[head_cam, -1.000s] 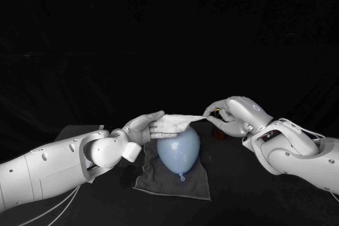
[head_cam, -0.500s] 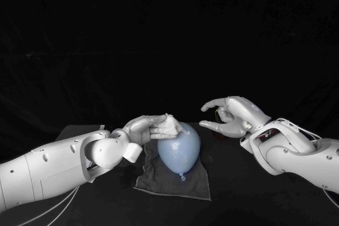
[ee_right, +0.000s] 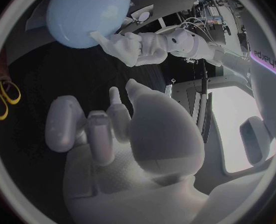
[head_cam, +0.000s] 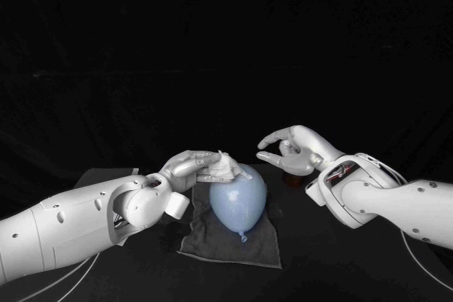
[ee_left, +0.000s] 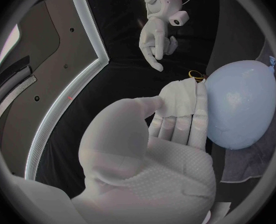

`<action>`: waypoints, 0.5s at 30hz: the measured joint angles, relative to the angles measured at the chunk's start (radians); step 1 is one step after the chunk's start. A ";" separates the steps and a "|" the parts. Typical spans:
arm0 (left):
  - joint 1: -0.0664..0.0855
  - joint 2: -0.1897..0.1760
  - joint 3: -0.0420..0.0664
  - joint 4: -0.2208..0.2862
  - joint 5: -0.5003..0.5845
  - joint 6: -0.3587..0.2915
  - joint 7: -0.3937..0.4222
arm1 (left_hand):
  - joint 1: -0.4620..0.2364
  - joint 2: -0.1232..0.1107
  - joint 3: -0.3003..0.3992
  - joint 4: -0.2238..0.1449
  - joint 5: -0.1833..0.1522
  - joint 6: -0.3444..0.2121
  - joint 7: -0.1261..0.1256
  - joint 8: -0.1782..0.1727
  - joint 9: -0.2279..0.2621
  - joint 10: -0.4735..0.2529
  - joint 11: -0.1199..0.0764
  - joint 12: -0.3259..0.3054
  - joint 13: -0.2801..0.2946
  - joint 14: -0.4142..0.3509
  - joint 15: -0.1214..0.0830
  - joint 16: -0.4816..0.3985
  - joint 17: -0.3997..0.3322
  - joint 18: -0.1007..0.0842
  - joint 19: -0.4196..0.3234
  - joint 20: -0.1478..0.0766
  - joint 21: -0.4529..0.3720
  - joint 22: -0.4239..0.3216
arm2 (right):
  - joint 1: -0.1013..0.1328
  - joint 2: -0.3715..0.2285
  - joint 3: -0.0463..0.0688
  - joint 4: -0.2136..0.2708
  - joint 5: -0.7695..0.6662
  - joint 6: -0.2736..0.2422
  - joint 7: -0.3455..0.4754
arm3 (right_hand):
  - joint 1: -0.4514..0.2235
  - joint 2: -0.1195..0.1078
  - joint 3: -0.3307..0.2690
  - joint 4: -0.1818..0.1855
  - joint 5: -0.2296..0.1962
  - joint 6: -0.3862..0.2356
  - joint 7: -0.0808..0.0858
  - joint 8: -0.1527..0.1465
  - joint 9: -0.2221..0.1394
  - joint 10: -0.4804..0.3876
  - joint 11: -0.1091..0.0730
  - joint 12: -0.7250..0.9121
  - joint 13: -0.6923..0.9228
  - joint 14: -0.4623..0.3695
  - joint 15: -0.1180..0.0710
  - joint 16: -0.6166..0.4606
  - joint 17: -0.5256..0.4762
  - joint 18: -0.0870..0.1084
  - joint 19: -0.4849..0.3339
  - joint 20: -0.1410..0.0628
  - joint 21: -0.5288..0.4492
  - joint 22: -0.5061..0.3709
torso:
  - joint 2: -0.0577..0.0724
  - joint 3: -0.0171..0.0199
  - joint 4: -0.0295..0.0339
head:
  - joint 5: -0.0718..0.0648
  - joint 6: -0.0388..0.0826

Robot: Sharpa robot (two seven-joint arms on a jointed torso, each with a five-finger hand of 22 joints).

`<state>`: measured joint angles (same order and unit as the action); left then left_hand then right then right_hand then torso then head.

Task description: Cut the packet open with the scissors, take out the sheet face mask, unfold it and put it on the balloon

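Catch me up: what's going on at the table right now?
The left hand holds the bunched-up sheet face mask against the far end of the pale blue balloon, which lies on a dark cloth. The right hand hovers beside them, off the mask, with nothing in it. The mask is not yet spread over the balloon.

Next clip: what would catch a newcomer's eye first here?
The pale blue balloon stands out most, lying on a dark cloth at the table's middle. The left hand holds a crumpled white sheet mask at the balloon's far end. The right hand hovers raised beside it, holding nothing.
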<state>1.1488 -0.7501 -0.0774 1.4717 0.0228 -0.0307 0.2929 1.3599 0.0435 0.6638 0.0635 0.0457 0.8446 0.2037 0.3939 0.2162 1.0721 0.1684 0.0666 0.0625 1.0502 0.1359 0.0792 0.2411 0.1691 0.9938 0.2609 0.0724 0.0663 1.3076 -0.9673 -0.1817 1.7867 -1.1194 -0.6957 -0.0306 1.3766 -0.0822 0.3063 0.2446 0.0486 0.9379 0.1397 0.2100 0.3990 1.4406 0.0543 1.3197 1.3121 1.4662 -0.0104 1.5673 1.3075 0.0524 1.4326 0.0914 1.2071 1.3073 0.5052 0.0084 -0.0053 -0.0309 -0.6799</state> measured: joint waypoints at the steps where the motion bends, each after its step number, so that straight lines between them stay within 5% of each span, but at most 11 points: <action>1: 0.000 0.000 0.000 0.001 -0.009 -0.003 0.005 | 0.000 0.000 0.000 0.000 0.000 0.000 0.000 0.000 0.000 0.000 0.000 0.000 0.000 0.000 0.000 -0.001 0.000 0.000 0.000 0.000 0.000 0.000 | 0.000 0.009 0.000 -0.002 0.013 0.001 0.000 | 0.012 0.005 0.008 -0.008 0.000 0.003 0.002 -0.004 -0.001 0.001 -0.001 0.002 0.001 0.000 0.000 0.000 0.000 0.000 0.000 0.000 0.000 0.000 | 0.000 -0.0001 0.0001 | 0.000 0.000; 15: 0.000 -0.012 0.001 0.035 -0.158 -0.013 0.070 | 0.001 0.001 -0.006 0.006 0.000 0.000 0.000 0.000 0.003 0.000 0.000 0.000 0.000 0.000 0.000 -0.002 0.000 0.000 0.000 0.000 0.000 0.000 | 0.002 0.158 0.000 -0.065 0.176 0.023 -0.024 | 0.028 0.021 0.018 -0.018 0.000 0.014 -0.002 -0.009 -0.006 0.012 -0.001 0.019 -0.002 -0.002 0.002 -0.001 0.000 0.000 0.000 0.000 0.004 0.001 | 0.002 -0.0017 0.0021 | -0.002 0.000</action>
<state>1.1488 -0.7616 -0.0766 1.5063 -0.1348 -0.0434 0.3625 1.3606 0.0443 0.6582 0.0691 0.0456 0.8442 0.2033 0.3936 0.2194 1.0721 0.1684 0.0666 0.0626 1.0502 0.1360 0.0773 0.2408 0.1689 0.9938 0.2609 0.0724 0.0663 1.3100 -0.8095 -0.1816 1.7216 -0.9433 -0.6731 -0.0546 1.4044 -0.0616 0.3247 0.2263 0.0486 0.9523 0.1376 0.2008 0.3926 1.4523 0.0536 1.3389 1.3099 1.4646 -0.0087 1.5668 1.3075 0.0523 1.4325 0.0915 1.2108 1.3079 0.5070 0.0067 -0.0032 -0.0331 -0.6800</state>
